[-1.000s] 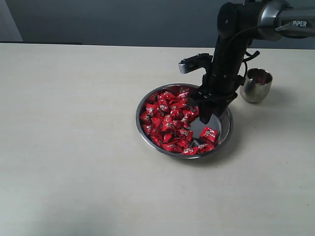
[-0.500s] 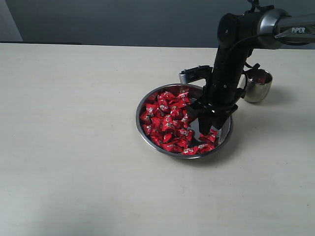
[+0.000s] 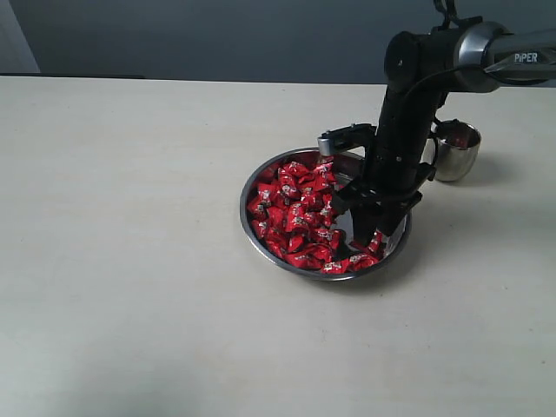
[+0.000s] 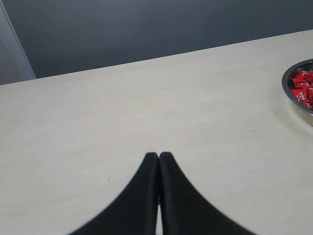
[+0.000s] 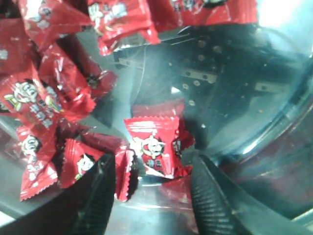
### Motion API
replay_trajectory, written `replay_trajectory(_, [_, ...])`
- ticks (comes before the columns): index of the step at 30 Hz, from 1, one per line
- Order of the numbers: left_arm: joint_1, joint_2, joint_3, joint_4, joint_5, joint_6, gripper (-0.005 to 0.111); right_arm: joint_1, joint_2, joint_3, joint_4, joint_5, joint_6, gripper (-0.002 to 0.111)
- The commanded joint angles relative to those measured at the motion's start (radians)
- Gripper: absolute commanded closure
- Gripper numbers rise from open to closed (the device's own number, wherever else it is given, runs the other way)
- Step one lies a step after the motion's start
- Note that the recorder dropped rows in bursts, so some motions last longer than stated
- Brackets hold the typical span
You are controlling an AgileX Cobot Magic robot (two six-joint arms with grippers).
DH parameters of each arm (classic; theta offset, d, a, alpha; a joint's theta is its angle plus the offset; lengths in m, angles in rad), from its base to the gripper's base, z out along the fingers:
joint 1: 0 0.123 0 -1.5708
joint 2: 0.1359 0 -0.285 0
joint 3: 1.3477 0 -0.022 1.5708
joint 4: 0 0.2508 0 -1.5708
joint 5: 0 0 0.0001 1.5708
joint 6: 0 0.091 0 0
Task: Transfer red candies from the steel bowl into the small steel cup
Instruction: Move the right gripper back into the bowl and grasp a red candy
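1. The right gripper (image 3: 369,233) is down in the steel bowl (image 3: 244,207), its fingers spread either side of one red candy (image 5: 155,147) on bare steel.
2. I'd close on the wrapper's body, not its crimped ends, and lift straight.
3. The heap of red candies (image 3: 294,208) crowds in from the left, so a neighbour may snag.
4. The small steel cup (image 3: 453,152) waits just beyond the bowl, to the right.
5. The left gripper (image 4: 159,164) is pressed together.

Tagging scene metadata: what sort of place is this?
Probably a lab or test bench, not a home kitchen: pale table, plain grey wall, a PiPER-labelled arm, and a bowl of candies and a cup laid out.
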Motion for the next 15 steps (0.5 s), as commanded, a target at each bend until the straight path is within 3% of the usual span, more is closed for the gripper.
replay_trajectory(1, [-0.01,-0.004,-0.001,0.0,-0.004,-0.006,0.106,0.0,0.01,0.004,0.004,-0.003,0.0,0.061])
replay_trajectory(13, [-0.01,-0.004,-0.001,0.0,-0.004,-0.006,0.106,0.0,0.036,0.004,0.002,-0.003,0.0,0.062])
replay_trajectory(15, [-0.01,-0.004,-0.001,0.0,-0.004,-0.006,0.106,0.0,0.036,0.004,-0.005,-0.003,0.0,0.071])
